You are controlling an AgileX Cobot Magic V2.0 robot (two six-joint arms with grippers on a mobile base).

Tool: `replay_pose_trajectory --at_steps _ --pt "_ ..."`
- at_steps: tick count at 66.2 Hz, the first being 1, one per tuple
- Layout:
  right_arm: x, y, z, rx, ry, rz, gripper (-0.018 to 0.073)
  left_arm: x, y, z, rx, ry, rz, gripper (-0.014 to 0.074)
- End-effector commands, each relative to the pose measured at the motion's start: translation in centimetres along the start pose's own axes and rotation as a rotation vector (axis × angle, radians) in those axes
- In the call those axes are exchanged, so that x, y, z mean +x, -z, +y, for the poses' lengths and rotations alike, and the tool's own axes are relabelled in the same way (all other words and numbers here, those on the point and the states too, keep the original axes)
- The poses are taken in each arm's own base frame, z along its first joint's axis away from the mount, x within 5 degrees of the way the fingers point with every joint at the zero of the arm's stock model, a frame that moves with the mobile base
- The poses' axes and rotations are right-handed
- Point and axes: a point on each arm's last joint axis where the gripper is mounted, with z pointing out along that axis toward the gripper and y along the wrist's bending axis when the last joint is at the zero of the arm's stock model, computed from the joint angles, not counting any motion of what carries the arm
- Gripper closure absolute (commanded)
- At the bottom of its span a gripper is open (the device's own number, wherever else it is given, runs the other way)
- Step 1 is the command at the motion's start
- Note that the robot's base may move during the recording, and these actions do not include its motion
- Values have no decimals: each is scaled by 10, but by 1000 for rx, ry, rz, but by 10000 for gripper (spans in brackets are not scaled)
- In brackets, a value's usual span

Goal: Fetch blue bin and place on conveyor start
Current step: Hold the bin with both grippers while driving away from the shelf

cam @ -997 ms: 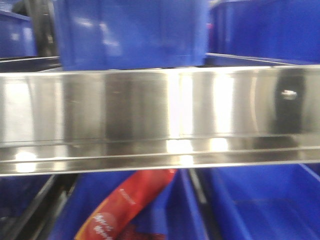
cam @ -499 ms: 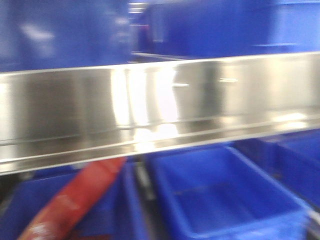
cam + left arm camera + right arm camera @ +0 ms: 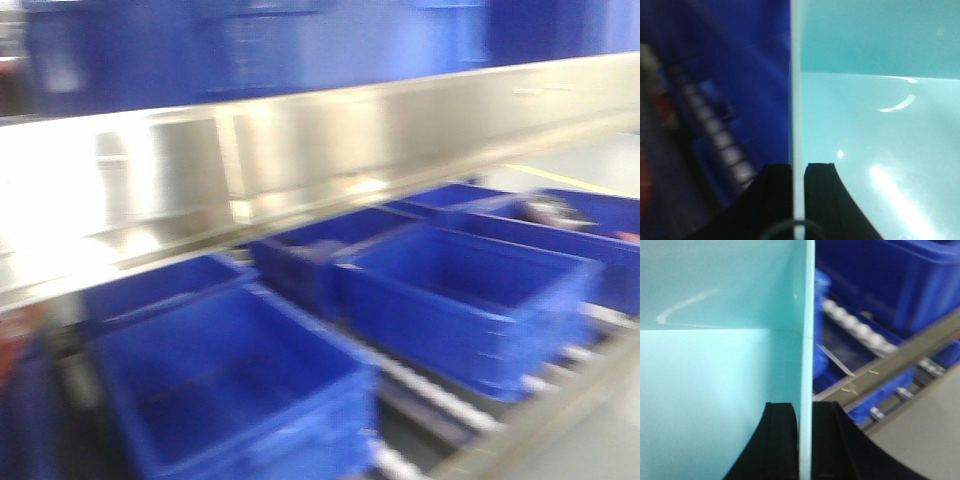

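Note:
The blue bin is a pale aqua smooth tub. In the left wrist view its inside [image 3: 875, 130] fills the right half, and my left gripper [image 3: 798, 170] is shut on its thin left rim. In the right wrist view its inside [image 3: 715, 365] fills the left half, and my right gripper [image 3: 806, 410] is shut on its right rim, one finger inside and one outside. The bin is out of view in the blurred front view. The conveyor start is out of view.
A shiny steel shelf beam [image 3: 300, 160] crosses the front view. Below it several dark royal-blue crates [image 3: 460, 290] stand on steel rollers [image 3: 430, 390]. More blue crates stand above the beam. Rollers [image 3: 855, 325] and a grey rail [image 3: 900, 365] lie right of the bin.
The front view has swung: the steel beam now slants, the red packet has slid off to the left edge, and more blue crates on rollers have come into view at the right.

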Motion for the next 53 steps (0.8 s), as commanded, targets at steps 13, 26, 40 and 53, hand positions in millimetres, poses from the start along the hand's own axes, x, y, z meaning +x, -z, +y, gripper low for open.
replay_pose_trajectory --at_steps 13,26,40,53 --pt "-6 8 -3 10 21 -56 718 -6 9 -2 31 -2 -53 708" --pt "-7 8 -4 21 28 -62 718 -6 9 -2 31 -2 -53 708" --pt "-7 8 -4 22 28 -60 718 -6 9 -2 31 -2 -53 708" --pt "-5 8 -5 30 28 -45 718 -6 9 -2 31 -2 -53 708"
